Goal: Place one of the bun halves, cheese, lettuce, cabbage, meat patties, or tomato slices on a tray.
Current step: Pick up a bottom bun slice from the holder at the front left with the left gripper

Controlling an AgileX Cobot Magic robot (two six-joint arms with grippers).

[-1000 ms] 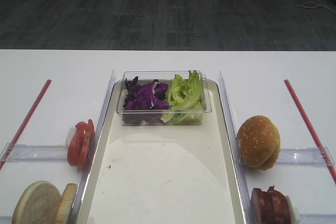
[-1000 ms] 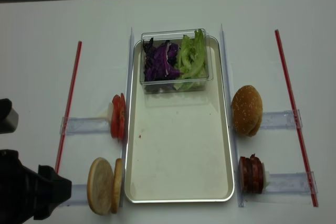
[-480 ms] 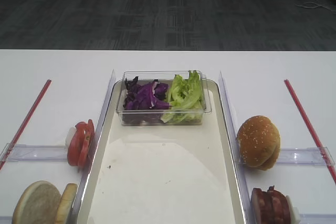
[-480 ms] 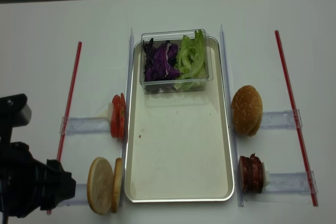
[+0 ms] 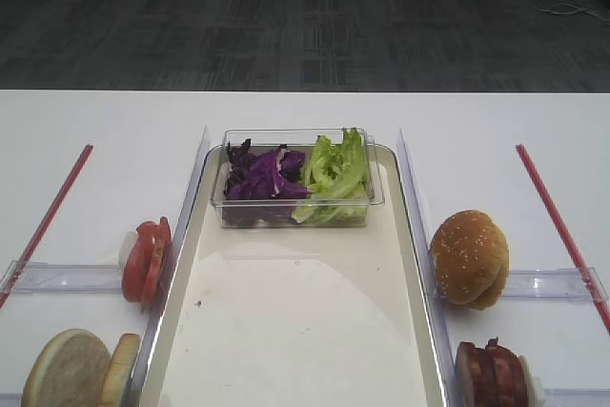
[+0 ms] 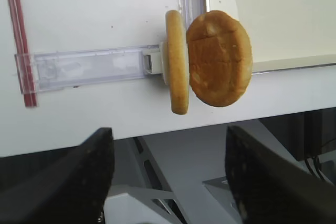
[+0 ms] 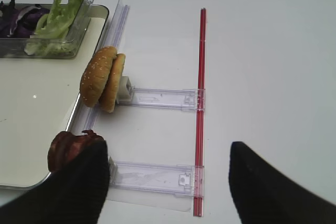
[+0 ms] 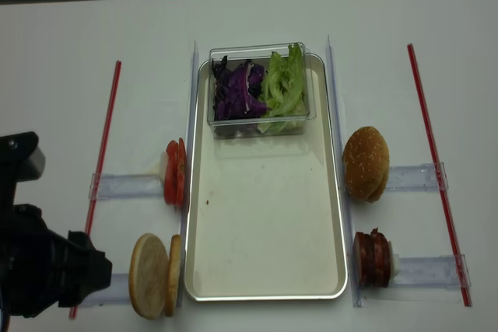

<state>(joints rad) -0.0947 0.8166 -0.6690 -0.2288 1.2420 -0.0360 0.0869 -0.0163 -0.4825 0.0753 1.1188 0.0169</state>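
Honestly, no writing is legible anywhere; my left gripper [image 6: 168,177] hangs spread wide before the bun halves [image 6: 207,60], right gripper [image 7: 168,182] spread too.

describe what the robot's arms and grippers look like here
Little of them shows. The left arm is a bulky matte black body with blocky, angular housings and a grey boxy part on top. Both grippers have broad black fingers with rounded ends, seen as dark paddles at the bottom of each wrist view. No markings or labels are visible.
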